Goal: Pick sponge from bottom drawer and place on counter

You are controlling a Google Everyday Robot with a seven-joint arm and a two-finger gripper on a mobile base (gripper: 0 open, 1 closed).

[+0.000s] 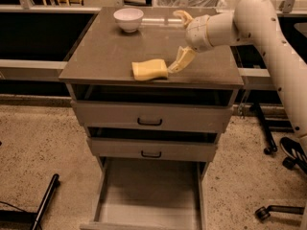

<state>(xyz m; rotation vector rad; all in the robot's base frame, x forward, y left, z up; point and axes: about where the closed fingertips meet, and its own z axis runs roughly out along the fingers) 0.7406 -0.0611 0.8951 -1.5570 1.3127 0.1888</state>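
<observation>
The yellow-tan sponge (pixel 150 69) lies flat on the counter (pixel 105 51), near its front edge and about the middle. My gripper (pixel 174 41) is just to the right of the sponge and is open. Its lower finger (pixel 181 60) slants down to the sponge's right end, and I cannot tell whether it touches. Its upper finger (pixel 184 17) points up and back. The gripper holds nothing. The bottom drawer (pixel 151 195) is pulled out below and shows only its bare grey floor.
A white bowl (pixel 128 19) stands at the counter's back left. The two upper drawers (pixel 149 117) with black handles are partly open. Chair bases (pixel 283 157) stand on the floor at the right, a black leg (pixel 45 200) at the lower left.
</observation>
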